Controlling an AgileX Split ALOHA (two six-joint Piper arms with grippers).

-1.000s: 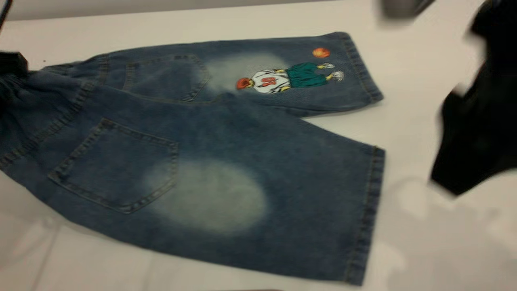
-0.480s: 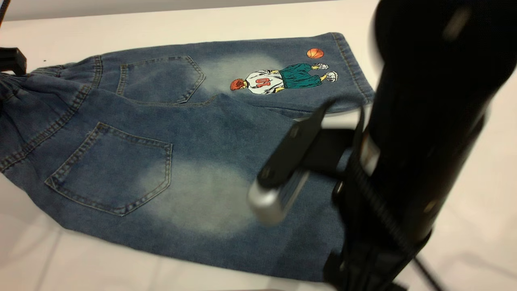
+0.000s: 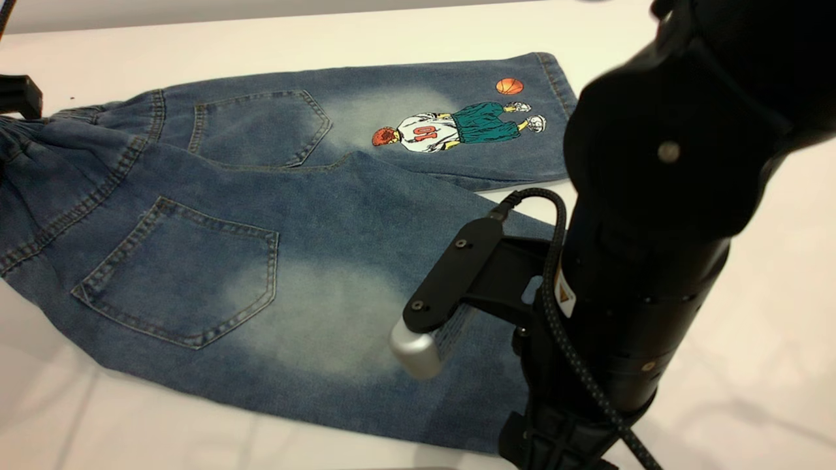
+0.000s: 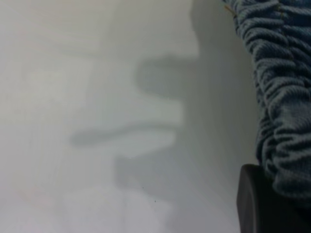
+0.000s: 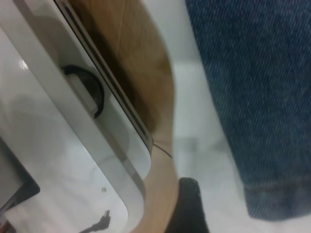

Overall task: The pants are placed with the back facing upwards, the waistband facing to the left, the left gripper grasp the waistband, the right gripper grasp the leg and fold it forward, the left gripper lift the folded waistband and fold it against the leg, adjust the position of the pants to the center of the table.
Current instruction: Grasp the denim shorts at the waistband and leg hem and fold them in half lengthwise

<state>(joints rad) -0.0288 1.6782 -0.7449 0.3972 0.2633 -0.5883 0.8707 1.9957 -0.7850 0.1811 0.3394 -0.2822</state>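
The blue denim pants (image 3: 196,196) lie flat and back up on the white table (image 3: 326,32), two back pockets showing. Their gathered waistband (image 3: 14,137) points left, where a black block of my left gripper (image 3: 19,94) stands right at it. In the left wrist view the ruffled waistband (image 4: 284,97) rests against a black part of that gripper (image 4: 265,206). The leg (image 3: 313,320) with the pale oval patch is nearest. My right arm (image 3: 627,261) stands over its hem end. In the right wrist view the right gripper (image 5: 190,206) hangs just off the leg's hem (image 5: 272,204).
The other leg, with the basketball-player print (image 3: 457,124), lies farther back. The table's white front edge (image 5: 155,111) runs close to my right gripper, with a white framed object (image 5: 73,126) beyond it. White tabletop shows behind and to the right of the pants.
My right arm has swung in from the right and come down over the hem end of the near leg. The pants shifted slightly a second ago and now lie still.
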